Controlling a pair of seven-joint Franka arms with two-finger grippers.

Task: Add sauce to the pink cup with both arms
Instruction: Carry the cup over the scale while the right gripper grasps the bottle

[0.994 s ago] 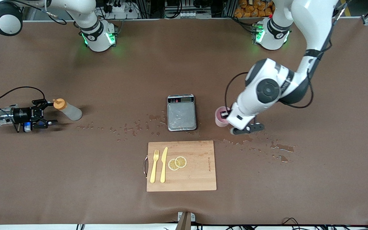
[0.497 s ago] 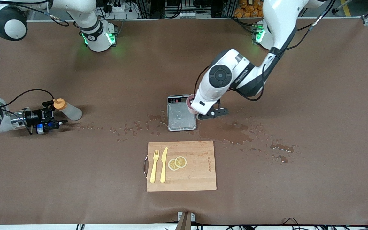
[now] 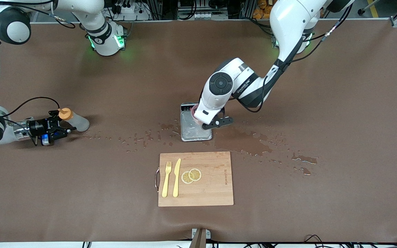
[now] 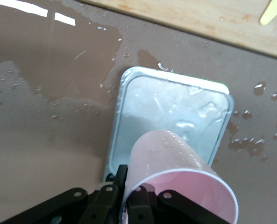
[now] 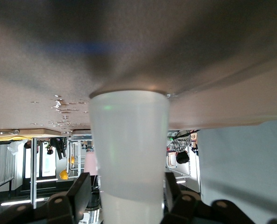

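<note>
The pink cup (image 3: pixel 195 114) is held by its rim in my left gripper (image 3: pixel 203 121), over the grey scale plate (image 3: pixel 193 129). In the left wrist view the cup (image 4: pixel 175 168) tilts over the plate (image 4: pixel 171 105). One finger (image 4: pixel 121 179) is outside the wall and one is inside, so my left gripper (image 4: pixel 131 191) is shut on the rim. The sauce bottle (image 3: pixel 77 121) with its orange cap (image 3: pixel 64 113) is toward the right arm's end of the table. My right gripper (image 3: pixel 60 122) is open around it. In the right wrist view the bottle (image 5: pixel 129 140) stands between the fingers (image 5: pixel 80 191).
A wooden cutting board (image 3: pixel 215 193) nearer the front camera holds a yellow fork (image 3: pixel 166 179), a knife (image 3: pixel 176 177) and lemon slices (image 3: pixel 191 175). Wet patches (image 3: pixel 250 141) and drops (image 3: pixel 133 139) lie around the scale.
My left arm carried the pink cup from the table beside the scale to over the scale plate. My right gripper moved in around the sauce bottle.
</note>
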